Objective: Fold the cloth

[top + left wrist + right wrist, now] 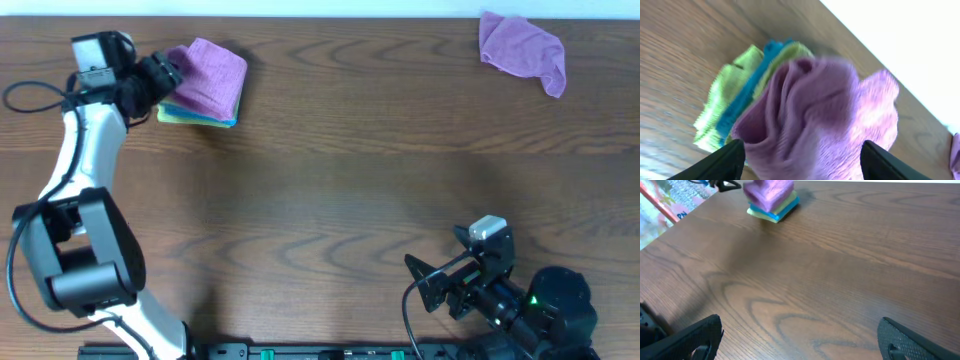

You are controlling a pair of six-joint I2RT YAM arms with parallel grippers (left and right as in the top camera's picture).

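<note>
A folded purple cloth [212,72] lies on top of a stack of folded green and blue cloths [205,116] at the table's far left. In the left wrist view the purple cloth [815,105] looks bunched and blurred over the stack [727,95]. My left gripper [165,75] is open, its fingers [802,150] spread wide on either side of the purple cloth's near edge. A second purple cloth [522,48] lies crumpled at the far right. My right gripper [428,280] is open and empty [800,330] near the front edge.
The brown wooden table [350,170] is bare between the stack and the crumpled cloth. The stack also shows far off in the right wrist view [772,200]. The table's back edge runs just behind both cloths.
</note>
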